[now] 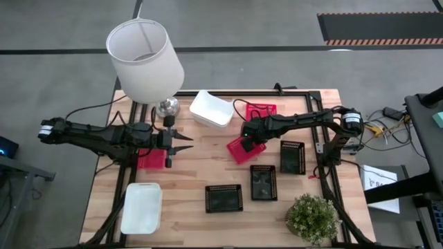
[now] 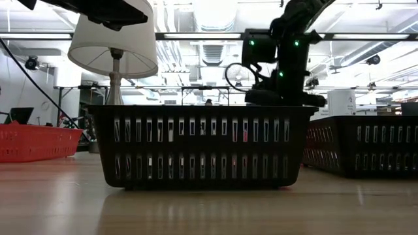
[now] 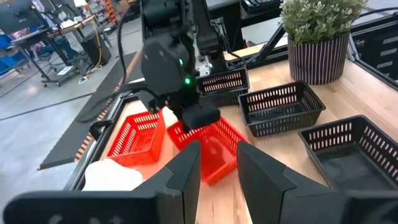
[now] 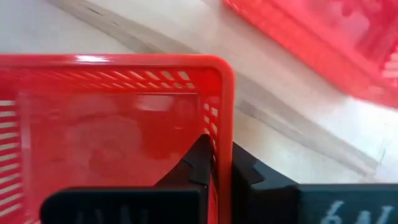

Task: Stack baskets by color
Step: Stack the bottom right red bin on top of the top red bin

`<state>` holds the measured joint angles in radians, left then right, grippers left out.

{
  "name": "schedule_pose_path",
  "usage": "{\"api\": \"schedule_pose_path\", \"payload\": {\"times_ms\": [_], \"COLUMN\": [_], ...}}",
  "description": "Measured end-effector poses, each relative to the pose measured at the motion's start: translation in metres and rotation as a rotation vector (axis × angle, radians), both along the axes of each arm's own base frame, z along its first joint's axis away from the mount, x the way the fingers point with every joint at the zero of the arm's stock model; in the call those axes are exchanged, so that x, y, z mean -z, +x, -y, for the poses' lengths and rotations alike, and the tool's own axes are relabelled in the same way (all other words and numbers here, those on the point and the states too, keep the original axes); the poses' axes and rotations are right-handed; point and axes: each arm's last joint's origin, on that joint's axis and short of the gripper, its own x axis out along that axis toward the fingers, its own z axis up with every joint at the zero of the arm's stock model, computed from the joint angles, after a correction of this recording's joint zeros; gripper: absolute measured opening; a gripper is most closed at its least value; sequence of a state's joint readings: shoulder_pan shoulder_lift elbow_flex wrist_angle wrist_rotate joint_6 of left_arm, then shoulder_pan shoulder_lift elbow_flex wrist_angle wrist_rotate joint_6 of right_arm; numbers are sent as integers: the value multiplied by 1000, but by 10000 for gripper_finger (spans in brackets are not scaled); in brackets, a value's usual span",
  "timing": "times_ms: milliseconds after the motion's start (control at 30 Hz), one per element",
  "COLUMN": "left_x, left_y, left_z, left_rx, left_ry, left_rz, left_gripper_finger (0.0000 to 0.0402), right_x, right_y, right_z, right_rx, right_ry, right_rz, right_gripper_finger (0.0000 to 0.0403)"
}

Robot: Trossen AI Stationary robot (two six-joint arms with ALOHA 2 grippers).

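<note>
Red basket [image 4: 112, 130] sits mid-table, its wall pinched between the closed fingers of the right gripper [image 1: 247, 140]; grasp step judged done; lift and carry to the second red basket [image 1: 261, 110] at the far edge is called for next; left gripper [image 1: 181, 143] hovers part-open, empty.

A big workshop or lab hall. Exposed ceiling ducts [image 2: 215, 49] and strip lights overhead. Striped floor mat [image 1: 379, 29] beside the desk [image 1: 208, 173].
</note>
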<state>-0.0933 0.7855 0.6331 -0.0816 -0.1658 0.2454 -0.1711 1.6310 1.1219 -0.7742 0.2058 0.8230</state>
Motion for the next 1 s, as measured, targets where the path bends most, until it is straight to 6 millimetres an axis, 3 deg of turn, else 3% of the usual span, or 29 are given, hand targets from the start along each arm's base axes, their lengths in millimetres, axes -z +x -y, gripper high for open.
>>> {"api": "schedule_pose_path", "payload": {"times_ms": [300, 567, 700, 1000], "left_x": [2, 1, 1, 1], "left_y": [2, 2, 2, 2], "left_z": [0, 0, 0, 0], "left_rx": [0, -1, -1, -1], "left_ry": [-1, -2, -2, -3], "left_rz": [-11, -9, -9, -9], "left_gripper_finger": [88, 88, 88, 88], "right_x": [-61, -107, -111, -92], "right_y": [0, -37, -59, -91], "right_z": [18, 52, 68, 104], "right_rx": [-104, -17, 75, 260], "right_ry": [-30, -107, -161, -221], "right_rz": [107, 203, 208, 268], "right_gripper_finger": [8, 8, 8, 8]}}
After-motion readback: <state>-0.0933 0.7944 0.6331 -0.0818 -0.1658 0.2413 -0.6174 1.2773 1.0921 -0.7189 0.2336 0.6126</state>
